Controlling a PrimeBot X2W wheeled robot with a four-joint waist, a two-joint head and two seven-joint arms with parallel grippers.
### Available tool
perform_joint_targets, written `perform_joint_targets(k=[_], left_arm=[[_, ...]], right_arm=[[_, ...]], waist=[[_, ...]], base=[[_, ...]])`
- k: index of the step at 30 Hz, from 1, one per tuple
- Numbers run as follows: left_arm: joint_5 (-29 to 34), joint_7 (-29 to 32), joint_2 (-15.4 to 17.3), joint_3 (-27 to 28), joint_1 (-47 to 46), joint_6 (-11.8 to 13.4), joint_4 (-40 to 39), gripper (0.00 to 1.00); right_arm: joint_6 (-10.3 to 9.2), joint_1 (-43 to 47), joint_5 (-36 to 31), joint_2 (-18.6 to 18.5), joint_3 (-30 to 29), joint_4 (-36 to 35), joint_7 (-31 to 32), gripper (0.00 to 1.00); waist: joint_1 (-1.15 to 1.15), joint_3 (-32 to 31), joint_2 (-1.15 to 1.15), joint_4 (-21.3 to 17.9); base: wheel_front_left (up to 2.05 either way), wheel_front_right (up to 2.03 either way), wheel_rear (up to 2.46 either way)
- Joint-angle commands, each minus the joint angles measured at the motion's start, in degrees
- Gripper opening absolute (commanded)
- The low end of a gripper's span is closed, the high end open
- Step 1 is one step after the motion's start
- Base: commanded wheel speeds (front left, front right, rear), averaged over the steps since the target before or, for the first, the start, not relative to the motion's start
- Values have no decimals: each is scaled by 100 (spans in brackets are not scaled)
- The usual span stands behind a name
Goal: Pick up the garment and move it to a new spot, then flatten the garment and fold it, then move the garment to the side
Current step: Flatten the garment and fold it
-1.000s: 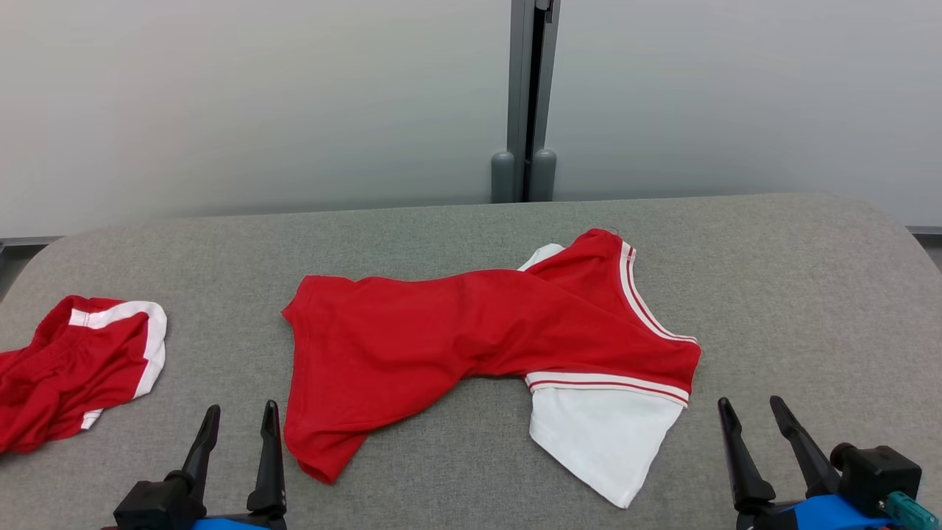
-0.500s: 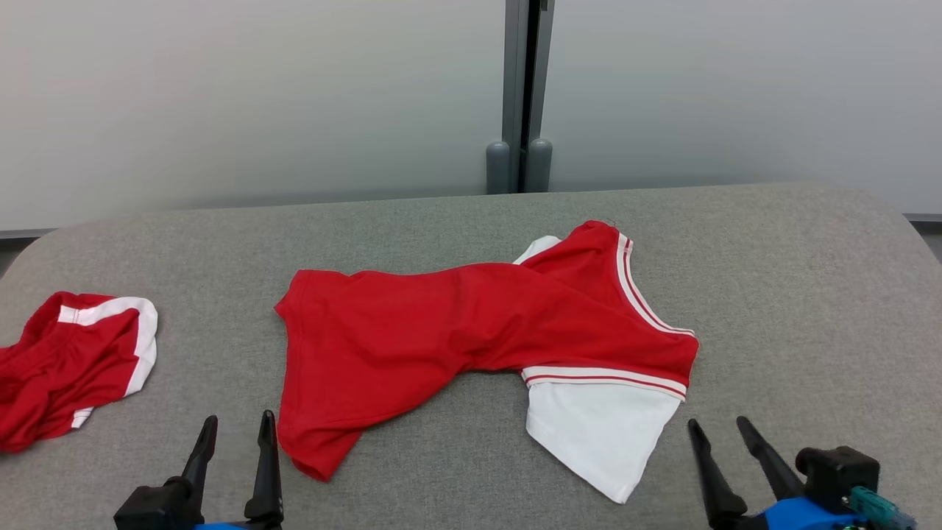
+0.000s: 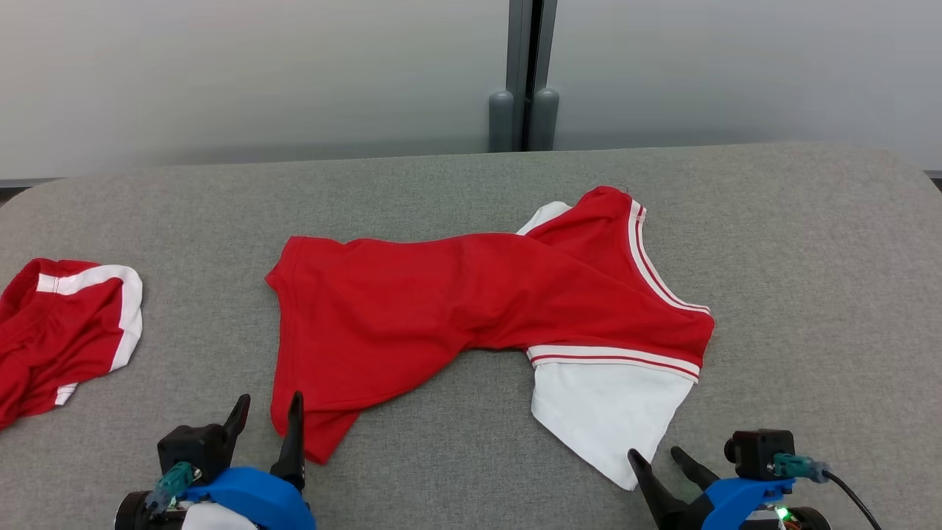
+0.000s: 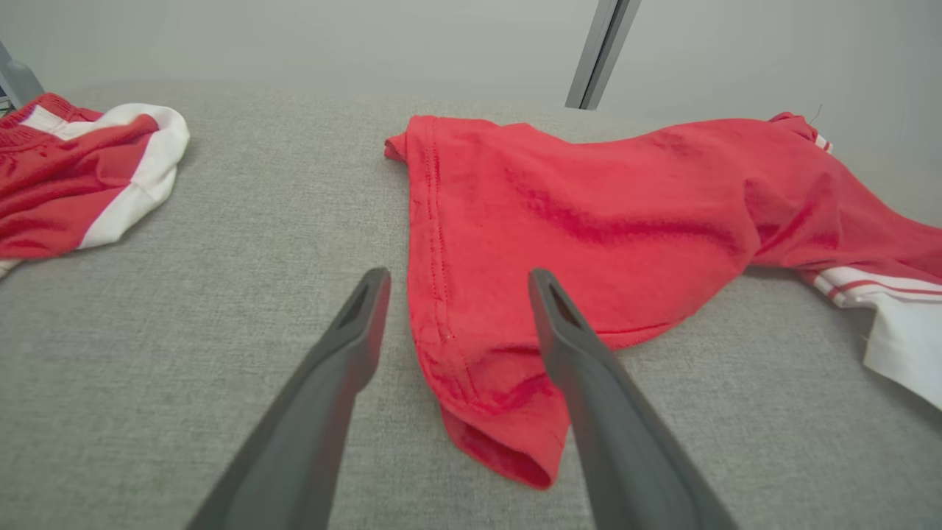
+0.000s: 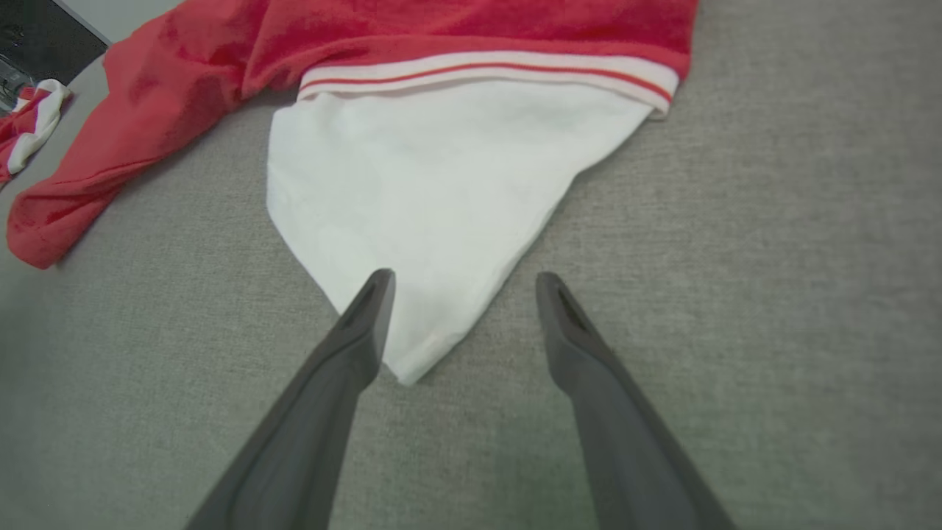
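The shirt [image 3: 471, 309] lies twisted across the middle of the grey surface [image 3: 809, 258], its red body reaching toward the left edge and one white sleeve [image 3: 603, 412] pointing at the near edge. Neither arm has lifted it, so by my reading the whole job is yet to do: picking up, shifting, flattening, folding and setting aside. A second red and white garment [image 3: 59, 331] sits bunched at the left edge.

Both arms are low at the near edge, with fingers pointing toward the far edge. The left gripper [image 3: 269, 401] has its fingers apart and holds nothing. In its wrist view they frame the red hem corner [image 4: 500, 442]. The right gripper [image 3: 654, 453] is also spread and empty, framing the sleeve's tip. Whether either touches cloth, I cannot tell
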Motion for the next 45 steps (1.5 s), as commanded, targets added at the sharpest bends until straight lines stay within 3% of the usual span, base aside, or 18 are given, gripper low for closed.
perform_joint_targets(k=[1, 12, 26, 28, 30, 34, 37, 40, 41, 42, 45], left_arm=[[-35, 33, -14, 3, -115, -38, 89, 100], [-238, 323, -149, -92, -676, -298, 973, 100], [-551, 701, -266, -113, -993, -473, 1371, 98], [-558, 734, -264, -137, -1005, -487, 1340, 83], [-534, 743, -241, -170, -1012, -517, 1290, 43], [-501, 767, -230, -219, -986, -491, 1195, 0], [-481, 734, -211, -242, -951, -455, 1110, 0], [-467, 728, -201, -256, -915, -417, 1039, 0], [-467, 728, -201, -256, -915, -417, 1039, 0], [-470, 707, -198, -256, -899, -416, 1005, 0], [-526, 592, -199, -216, -839, -437, 893, 0]], right_arm=[[1, -107, 34, -16, -8, 131, 16, 100], [1, -726, 366, -14, 443, 1131, -311, 100], [-5, -1068, 388, -16, 568, 1552, -618, 100], [-5, -1084, 373, -16, 551, 1575, -636, 100], [-5, -1101, 363, -18, 530, 1601, -651, 100], [-5, -1108, 346, -21, 525, 1645, -648, 100], [-5, -1104, 428, -18, 631, 1687, -562, 98], [2, -1106, 538, 2, 765, 1735, -509, 21], [2, -1106, 538, 2, 765, 1735, -509, 21], [2, -1116, 570, 14, 816, 1748, -494, 0], [2, -1176, 643, 8, 895, 1776, -558, 0]], waist=[[-1, 39, 0, 28], [-1, 183, 0, 119], [-1, 309, 0, 61], [-1, 314, 0, 67], [-1, 315, 0, 73], [-1, 311, 0, 86], [-1, 317, 0, 91], [-1, 331, 0, 94], [-1, 331, 0, 94], [-1, 336, 0, 94], [-1, 358, 0, 101]], base=[[0, 0, 0], [0, 0, 0], [0, 0, 0], [0, 0, 0], [0, 0, 0], [0, 0, 0], [0, 0, 0], [0, 0, 0], [0, 0, 0], [0, 0, 0], [0, 0, 0]])
